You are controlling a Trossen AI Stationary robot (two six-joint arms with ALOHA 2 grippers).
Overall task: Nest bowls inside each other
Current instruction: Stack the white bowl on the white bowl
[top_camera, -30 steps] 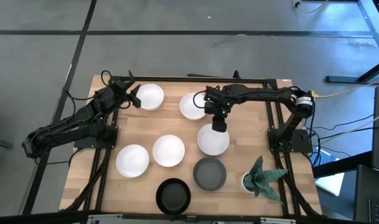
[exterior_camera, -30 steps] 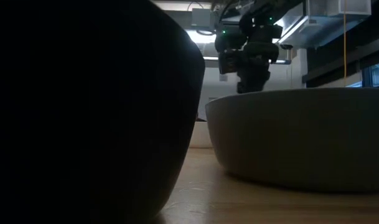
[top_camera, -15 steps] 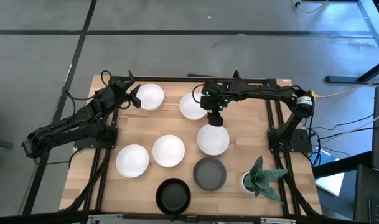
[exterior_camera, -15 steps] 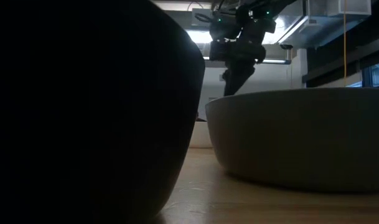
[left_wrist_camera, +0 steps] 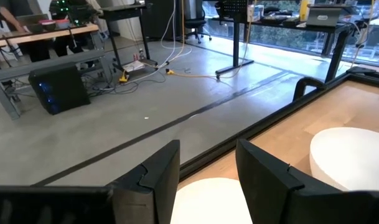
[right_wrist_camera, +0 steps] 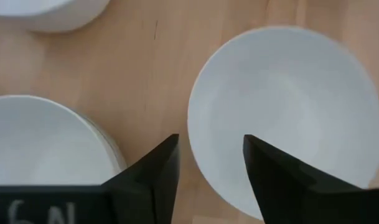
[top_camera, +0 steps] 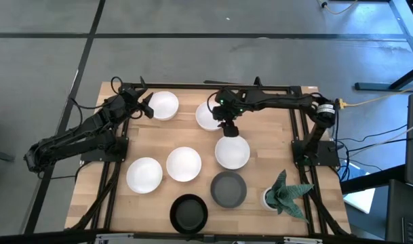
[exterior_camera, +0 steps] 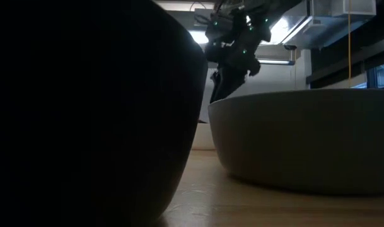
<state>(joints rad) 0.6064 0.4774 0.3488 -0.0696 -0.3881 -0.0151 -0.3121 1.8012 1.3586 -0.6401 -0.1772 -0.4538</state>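
Seven bowls show on the table in the high view. White ones sit far left (top_camera: 163, 105), far middle (top_camera: 209, 115), middle right (top_camera: 232, 152), middle (top_camera: 184, 164) and near left (top_camera: 144, 175). A grey bowl (top_camera: 228, 189) and a black bowl (top_camera: 188, 213) sit at the near edge. My right gripper (top_camera: 228, 129) hangs open above the far-middle bowl's near rim (right_wrist_camera: 198, 124), pointing down and touching nothing. In the right wrist view a second rim shows under the middle-right bowl (right_wrist_camera: 46, 155). My left gripper (top_camera: 148, 106) waits open at the far-left bowl (left_wrist_camera: 208, 199).
A small white pot with a spiky green plant (top_camera: 284, 193) stands at the near right corner. Dark frame rails run along the table's left, right and far sides. In the low view the black bowl (exterior_camera: 84, 107) and the grey bowl (exterior_camera: 305, 139) block most of the table.
My right gripper has moved from above the middle-right bowl's far rim toward the table's far left, over the gap between that bowl and the far-middle one. No bowl has moved.
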